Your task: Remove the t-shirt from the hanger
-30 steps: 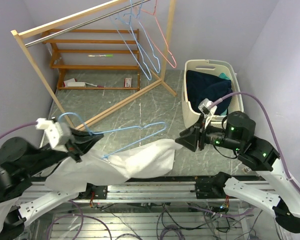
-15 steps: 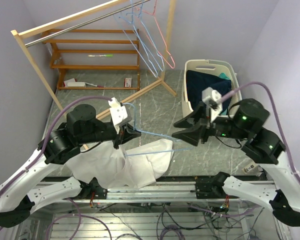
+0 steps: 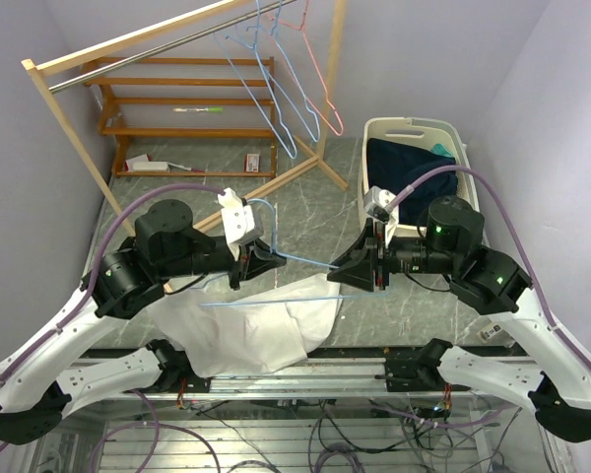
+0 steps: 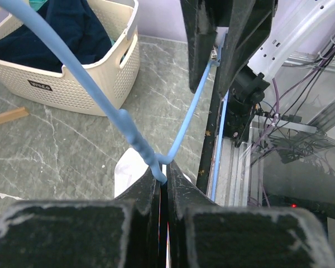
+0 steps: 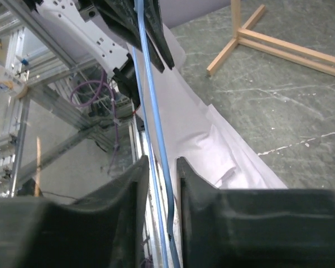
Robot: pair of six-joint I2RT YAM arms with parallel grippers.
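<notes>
The blue wire hanger (image 3: 305,262) is held above the table. My left gripper (image 3: 264,258) is shut on its twisted neck (image 4: 135,139), just below the hook. The hanger's right arm runs to my right gripper (image 3: 353,272). There the wire (image 5: 156,134) passes between the jaws, which stand narrowly apart and wider than the wire. The white t-shirt (image 3: 251,335) lies crumpled on the table's front edge below the hanger. It also shows in the right wrist view (image 5: 212,139) and the left wrist view (image 4: 127,167). The hanger's lower bar (image 3: 266,304) crosses just above the cloth.
A white laundry basket (image 3: 376,212) with dark clothes stands at the right, also seen in the left wrist view (image 4: 72,89). A wooden rack (image 3: 128,44) with several wire hangers (image 3: 291,99) and a low wooden shelf (image 3: 187,131) stand at the back. The metal frame rail (image 3: 305,363) runs along the front.
My left gripper has carried the hanger down and to the right. The t-shirt has slipped down onto the table. My right gripper has moved in around the hanger's right arm, jaws narrower.
</notes>
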